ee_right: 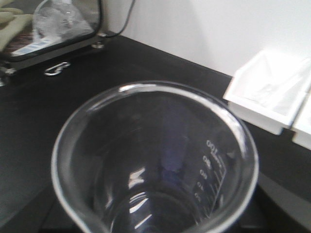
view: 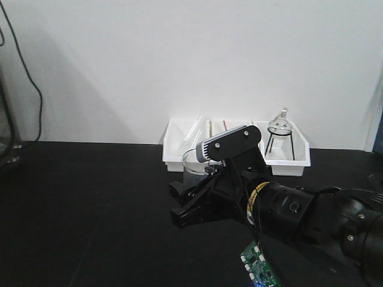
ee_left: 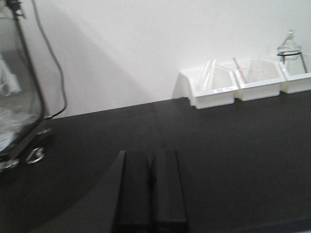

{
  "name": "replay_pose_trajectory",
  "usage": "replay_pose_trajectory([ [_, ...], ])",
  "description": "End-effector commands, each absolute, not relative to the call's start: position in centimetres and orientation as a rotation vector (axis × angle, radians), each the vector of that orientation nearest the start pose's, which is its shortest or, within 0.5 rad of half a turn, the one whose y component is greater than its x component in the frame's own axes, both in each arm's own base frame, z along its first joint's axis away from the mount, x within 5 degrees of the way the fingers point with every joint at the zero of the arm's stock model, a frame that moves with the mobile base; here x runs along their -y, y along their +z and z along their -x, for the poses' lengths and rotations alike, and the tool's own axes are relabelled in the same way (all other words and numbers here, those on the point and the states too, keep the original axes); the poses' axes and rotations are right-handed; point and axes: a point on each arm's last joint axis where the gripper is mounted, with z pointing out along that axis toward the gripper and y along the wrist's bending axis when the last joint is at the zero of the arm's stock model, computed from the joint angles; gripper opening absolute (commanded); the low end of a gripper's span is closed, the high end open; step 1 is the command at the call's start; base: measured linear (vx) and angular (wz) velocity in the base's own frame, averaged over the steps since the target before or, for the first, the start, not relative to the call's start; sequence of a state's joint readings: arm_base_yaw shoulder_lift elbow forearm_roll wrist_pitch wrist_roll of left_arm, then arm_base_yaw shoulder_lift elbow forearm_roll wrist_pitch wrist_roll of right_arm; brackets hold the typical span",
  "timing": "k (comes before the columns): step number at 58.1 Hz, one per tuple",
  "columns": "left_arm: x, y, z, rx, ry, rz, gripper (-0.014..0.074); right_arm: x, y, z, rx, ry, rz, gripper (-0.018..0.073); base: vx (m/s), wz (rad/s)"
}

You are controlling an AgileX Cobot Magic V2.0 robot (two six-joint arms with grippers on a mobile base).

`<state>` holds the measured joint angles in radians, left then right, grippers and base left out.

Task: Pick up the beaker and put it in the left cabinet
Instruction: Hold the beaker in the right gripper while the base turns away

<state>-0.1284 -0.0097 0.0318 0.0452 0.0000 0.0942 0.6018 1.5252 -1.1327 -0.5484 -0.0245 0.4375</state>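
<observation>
Black plastic fingers of the right gripper (view: 173, 204) stand apart in the front view, but I cannot tell whether they press the glass. The beaker (view: 191, 166) stands upright at one o'clock, just behind them. It is clear, smooth and round-rimmed with faint printed marks, and it fills the right wrist view. This arm is far nearer; the left gripper (ee_left: 150, 156) is pressed together, well apart. The left cabinet (ee_right: 63, 19), dark-framed and glazed, lies toward ten o'clock, and the glossy white bins (view: 179, 143) at twelve, on the matte black table (view: 90, 209).
</observation>
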Motion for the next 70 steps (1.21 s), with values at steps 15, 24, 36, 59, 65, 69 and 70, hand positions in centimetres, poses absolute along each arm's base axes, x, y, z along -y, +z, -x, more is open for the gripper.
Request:
replay_pose_trajectory([
  [15,0.74,20.54,-5.49,-1.416,0.002,-0.189,0.0001,-20.24,35.81,-28.85,-1.617,0.407,0.634,-0.0003,-0.16,0.52],
  [24,0.74,20.54,-5.49,-1.416,0.002,-0.189,0.0001,-20.24,35.81,-28.85,-1.617,0.407,0.634,-0.0002,-0.16,0.66],
  [36,0.74,20.54,-5.49,-1.416,0.002,-0.189,0.0001,-20.24,35.81,-28.85,-1.617,0.407,0.634,-0.0002,-0.15,0.73],
  [59,0.74,20.54,-5.49,-1.416,0.002,-0.189,0.0001,-20.24,35.81,-28.85,-1.617,0.407,0.634,-0.0001,-0.08,0.76],
  [65,0.74,20.54,-5.49,-1.416,0.002,-0.189,0.0001,-20.24,35.81,-28.85,-1.617,0.407,0.634,-0.0001,0.01,0.72],
  [69,0.74,20.54,-5.49,-1.416,0.002,-0.189,0.0001,-20.24,35.81,-28.85,-1.617,0.407,0.634,-0.0001,0.04,0.69],
  [70,0.74,20.54,-5.49,-1.416,0.002,-0.189,0.0001,-20.24,35.81,-28.85,-1.617,0.407,0.634,-0.0001,0.05,0.68],
])
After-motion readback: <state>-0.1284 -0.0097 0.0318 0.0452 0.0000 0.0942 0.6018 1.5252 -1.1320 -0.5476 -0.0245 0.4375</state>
